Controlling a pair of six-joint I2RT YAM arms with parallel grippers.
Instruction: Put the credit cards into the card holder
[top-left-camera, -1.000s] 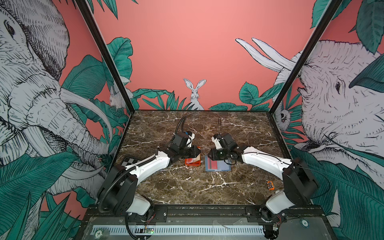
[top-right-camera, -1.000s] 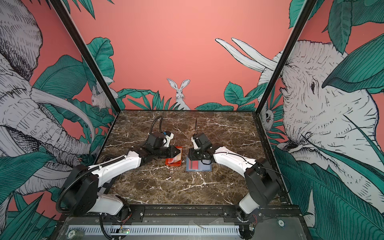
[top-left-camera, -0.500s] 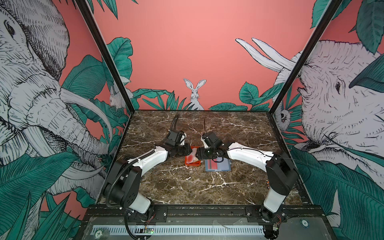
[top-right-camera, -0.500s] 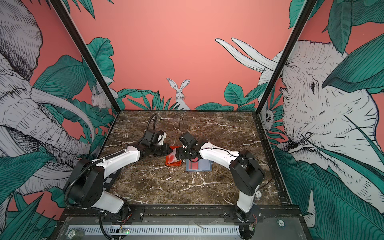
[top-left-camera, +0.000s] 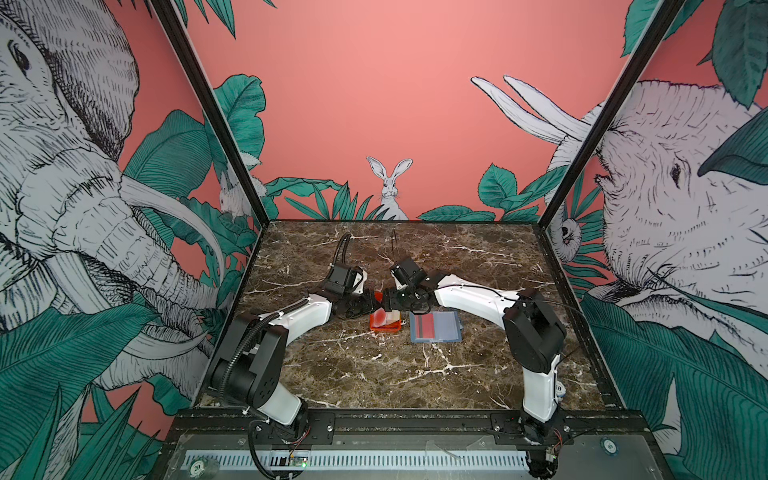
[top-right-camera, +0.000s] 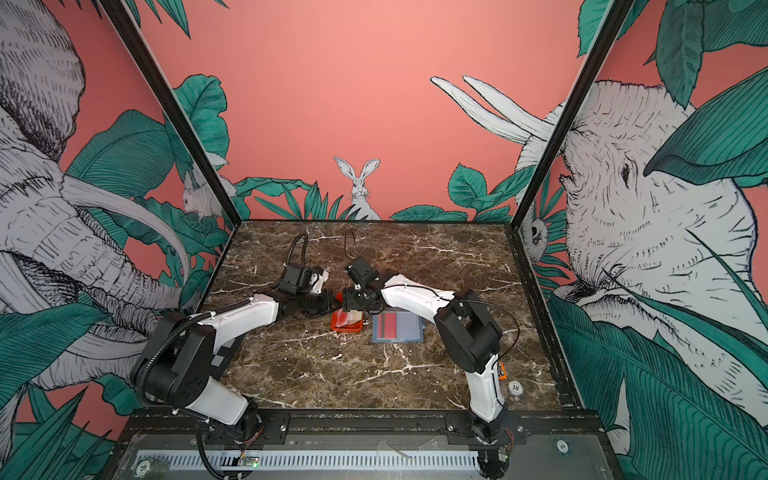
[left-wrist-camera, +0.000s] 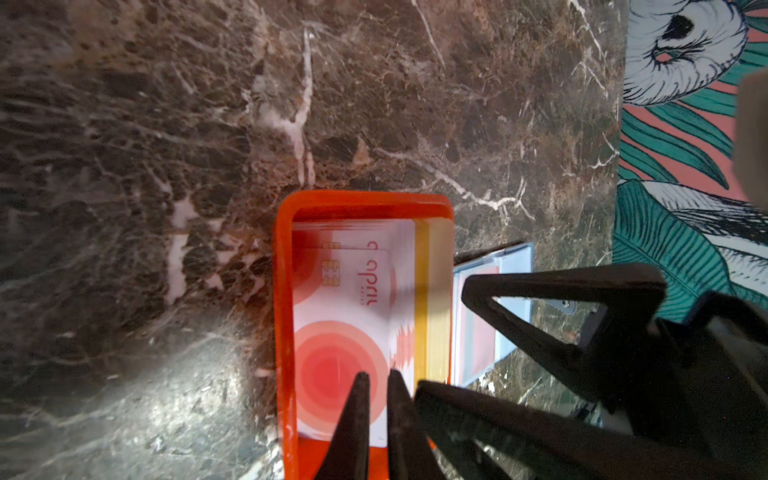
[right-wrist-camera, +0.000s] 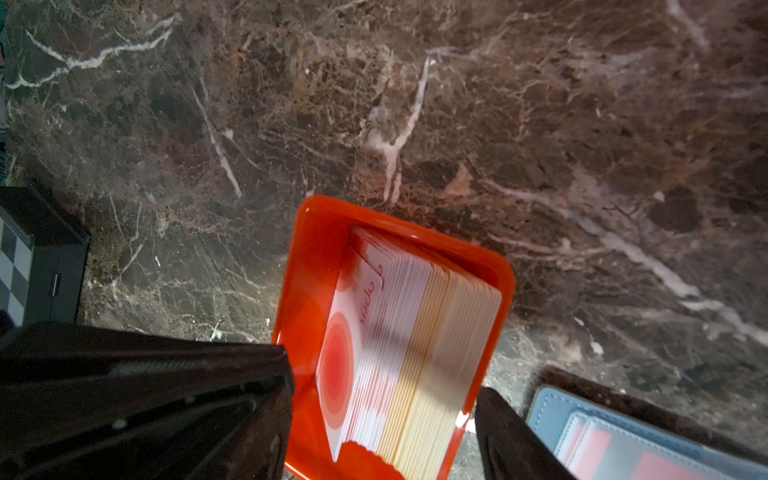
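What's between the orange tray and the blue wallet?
A strip of marble table in both top views; the right wrist view shows a right gripper finger there.

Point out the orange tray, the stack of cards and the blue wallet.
orange tray (left-wrist-camera: 361, 204): left wrist view, on its far rim.
stack of cards (left-wrist-camera: 345, 309): left wrist view, on the white face of the front card.
blue wallet (right-wrist-camera: 552, 411): right wrist view, on its stitched leather border.
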